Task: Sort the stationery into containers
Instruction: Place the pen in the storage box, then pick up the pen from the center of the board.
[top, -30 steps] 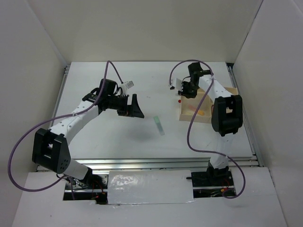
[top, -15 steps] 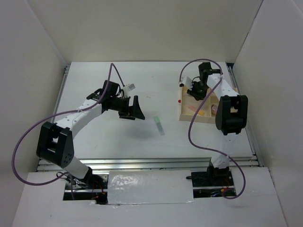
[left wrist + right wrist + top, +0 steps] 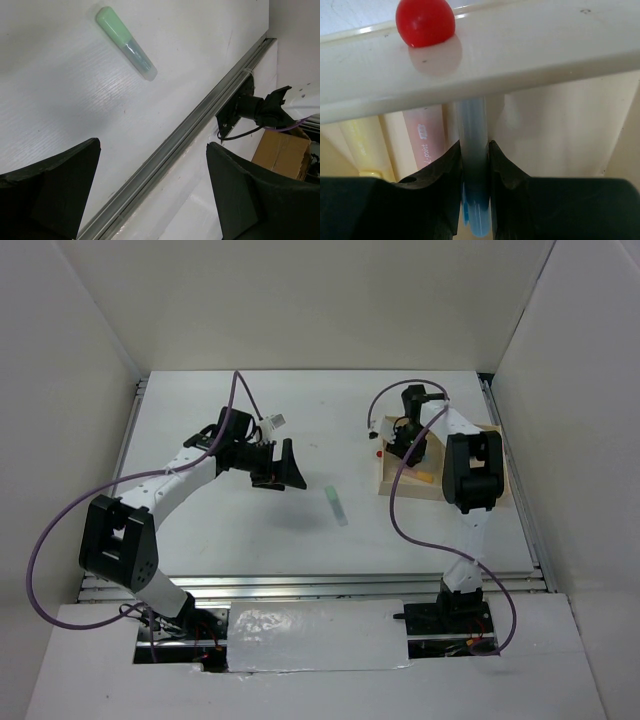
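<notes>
The right end effector (image 3: 473,150) was drawn narrow and held a light blue stick (image 3: 472,125), its black jaws pressed against either side of the barrel. The stick's far tip was hidden behind the wall of a pale wooden tray (image 3: 545,45). Seen from above, this end effector sat low over the left part of the tray, which stood toward the far right of the white table (image 3: 250,540).

Inside the tray, close beside the held stick, a pink-red stick (image 3: 423,137) and a yellow stick (image 3: 362,142) lay next to each other. A small red dot (image 3: 425,21) rested on top of the tray's left wall.

The left end effector (image 3: 150,195) stood wide open and held nothing. It hung above the table, left of the middle. A light green stick (image 3: 126,42) lay alone and flat on the table. It was near the middle, a little to the right of the open jaws and nearer than them. It was well apart from the tray.
</notes>
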{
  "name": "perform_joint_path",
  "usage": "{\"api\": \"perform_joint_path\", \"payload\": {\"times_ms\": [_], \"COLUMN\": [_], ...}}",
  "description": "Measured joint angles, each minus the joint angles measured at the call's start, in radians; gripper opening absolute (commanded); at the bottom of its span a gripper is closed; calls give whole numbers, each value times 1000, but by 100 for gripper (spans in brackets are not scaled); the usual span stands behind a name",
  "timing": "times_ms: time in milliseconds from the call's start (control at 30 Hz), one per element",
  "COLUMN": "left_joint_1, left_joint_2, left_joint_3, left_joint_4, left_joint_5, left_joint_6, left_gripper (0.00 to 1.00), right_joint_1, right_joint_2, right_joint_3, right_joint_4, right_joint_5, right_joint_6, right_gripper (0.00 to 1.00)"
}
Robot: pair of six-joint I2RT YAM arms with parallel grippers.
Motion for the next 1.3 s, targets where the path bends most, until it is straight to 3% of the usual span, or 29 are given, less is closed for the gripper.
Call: {"api": "perform_joint_path", "payload": {"times_ms": [67,267,400,533,733,867,1067,1200,1300], "left_joint_1": [0,-8,-69,-212,-423,-461,-496,-521,-532], "left_joint_2": [0,0,-11,-30,14,154,353,417,457], "left_joint_3": [0,0,-2,-21,-1,100,267,308,320], "left_joint_4": [-5,-5,8,24,11,-18,-68,-81,-81], "left_joint_5": [-8,-100,-248,-397,-639,-746,-829,-839,-853], "left_joint_6": [0,-10,-34,-56,-145,-212,-264,-282,-291], "left_gripper": [99,99,99,99,99,99,99,99,92], "right_joint_1": [3,10,19,22,13,-19,-73,-72,-72], "right_joint_2": [3,3,-2,-26,-186,-352,-648,-751,-778], "right_joint_3": [2,-3,-9,-11,-12,-34,-198,-283,-314], "right_joint_4": [0,19,28,29,82,156,232,248,255], "right_joint_5": [5,32,46,28,-50,-133,-251,-317,-359], "right_joint_6": [0,-5,-9,2,178,349,522,579,615], "right_gripper": [39,55,55,55,55,56,56,56,56]}}
